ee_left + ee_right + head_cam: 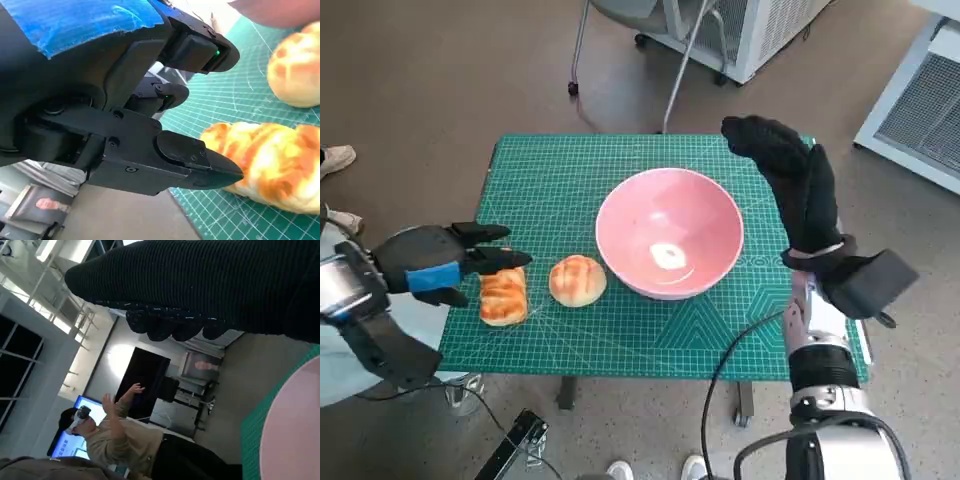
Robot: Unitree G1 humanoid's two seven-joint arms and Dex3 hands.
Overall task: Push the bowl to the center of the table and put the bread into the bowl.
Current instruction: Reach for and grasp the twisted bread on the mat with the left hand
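Pink and glossy, the round plastic bowl (669,246) sits about mid-table, so the spread gloved right hand (798,190) stands beside its rim. The left hand (438,266), fingers apart and empty, hangs at the long golden bread roll (503,294), probably to grasp it.

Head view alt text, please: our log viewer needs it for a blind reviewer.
A pink bowl sits near the middle of a green mat on a small table, with a round bun and a long bread to its left. The left hand reaches over the long bread; the gloved right hand is raised beside the bowl.
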